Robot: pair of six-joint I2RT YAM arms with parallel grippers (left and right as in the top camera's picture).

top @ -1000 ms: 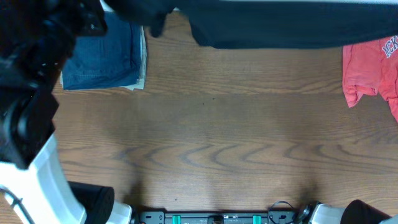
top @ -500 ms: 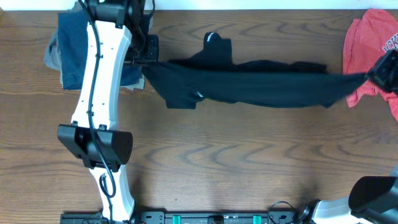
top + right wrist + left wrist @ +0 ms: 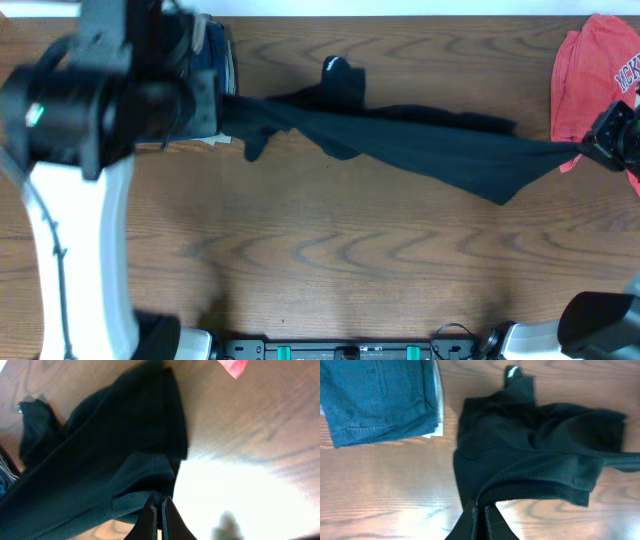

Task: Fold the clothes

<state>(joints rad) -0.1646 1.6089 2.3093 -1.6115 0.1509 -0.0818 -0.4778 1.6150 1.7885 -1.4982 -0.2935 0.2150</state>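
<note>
The clothes are one black garment [image 3: 420, 140], pulled out in a long band across the far half of the table. My left gripper [image 3: 482, 510] is shut on a ribbed hem at its left end. My right gripper [image 3: 161, 502] is shut on an edge at its right end, seen at the table's right side in the overhead view [image 3: 592, 150]. The garment [image 3: 535, 455] sags onto the wood between them, and a small flap with a white mark [image 3: 333, 65] points away. In the overhead view my left arm [image 3: 90, 110] looms large and blurred and hides its fingers.
A folded dark-blue denim pile [image 3: 375, 400] lies at the far left, right beside the garment's left end. A coral-red shirt [image 3: 590, 80] lies at the far right, just behind my right gripper. Bare wood fills the near half of the table.
The garment has come down from up near the camera to the table. Its right end has since dropped toward the front, so the band slants. My left arm has risen toward the camera.
</note>
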